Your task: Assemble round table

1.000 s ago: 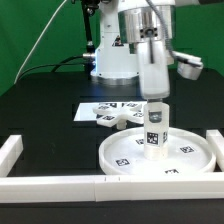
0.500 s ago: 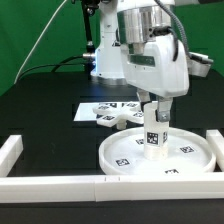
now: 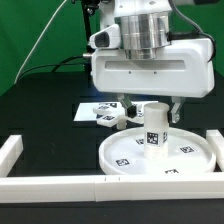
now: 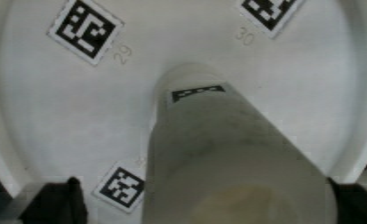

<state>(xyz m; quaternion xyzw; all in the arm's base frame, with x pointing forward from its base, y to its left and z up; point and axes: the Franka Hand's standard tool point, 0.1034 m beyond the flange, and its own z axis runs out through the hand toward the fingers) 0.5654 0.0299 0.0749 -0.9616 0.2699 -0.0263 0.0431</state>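
The short white cylindrical leg (image 3: 153,132) stands upright on the middle of the large rimmed round disc (image 3: 115,160). My gripper (image 3: 150,110) is lowered over the top of the leg, one finger on each side, open with a gap to the leg on one side. In the wrist view the leg (image 4: 224,150) rises from the tagged disc (image 4: 162,50) toward the camera. My gripper (image 4: 212,205) straddles it, and only the left dark fingertip stands clear of it. The small cross-shaped foot (image 3: 108,118) lies on the table behind the disc, on the exterior view's left.
The marker board (image 3: 88,108) lies flat behind the foot. White border rails run along the front (image 3: 50,185) and at both sides (image 3: 8,150), (image 3: 214,140). The robot base (image 3: 110,70) stands at the back before a green backdrop.
The hand has turned about the upright leg, from edge-on to broadside toward the exterior camera. The leg, disc and foot stay in place.
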